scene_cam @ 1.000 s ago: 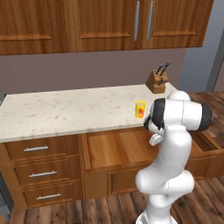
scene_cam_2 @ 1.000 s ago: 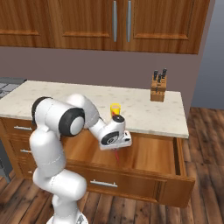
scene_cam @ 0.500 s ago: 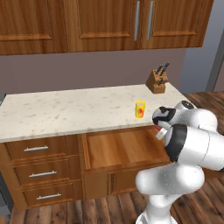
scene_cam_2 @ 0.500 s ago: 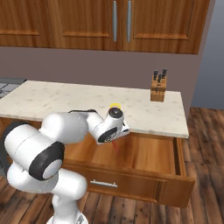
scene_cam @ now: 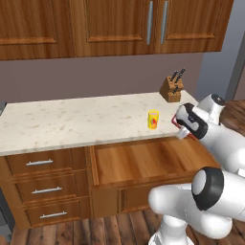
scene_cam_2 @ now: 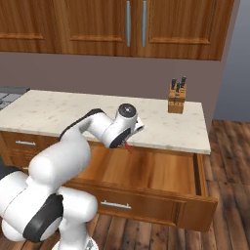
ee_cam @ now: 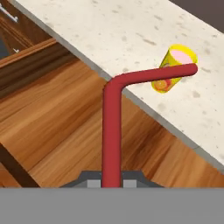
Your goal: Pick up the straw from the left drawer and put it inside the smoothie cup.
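Hand view: claw [ee_cam: 112, 183] clenched on the straw [ee_cam: 112, 131], red stem rising straight from between the fingertips, then bending toward the upper right. Bent tip drawn across the smoothie cup [ee_cam: 173, 70] in the picture, though height above the cup could not be told. Cup seen standing on the pale speckled desk [ee_cam: 131, 30], yellow, red mark on its side, pink contents showing at the open mouth. Below the desk edge, the left drawer [ee_cam: 61, 127] pulled open, plain wood floor bare under the straw.

Left base view: same cup [scene_cam: 153, 119] upright on the desk [scene_cam: 72, 124], near the front edge and just above the open drawer [scene_cam: 143, 160]. Claw [scene_cam: 180, 129] held over the drawer's right end, just right of the cup and apart from it, a trace of red straw [scene_cam: 175, 122] beside it. Wooden knife block [scene_cam: 172, 88] further back near the wall, dark handles sticking up from it. Three narrower drawers with silver bar handles [scene_cam: 43, 189] stacked to the left, all closed.

Right base view: claw [scene_cam_2: 128, 140] poised over the drawer [scene_cam_2: 146, 168] by the desk front, short red end of the straw [scene_cam_2: 128, 146] poking down beneath it. Knife block [scene_cam_2: 177, 97] at the desk's back right.
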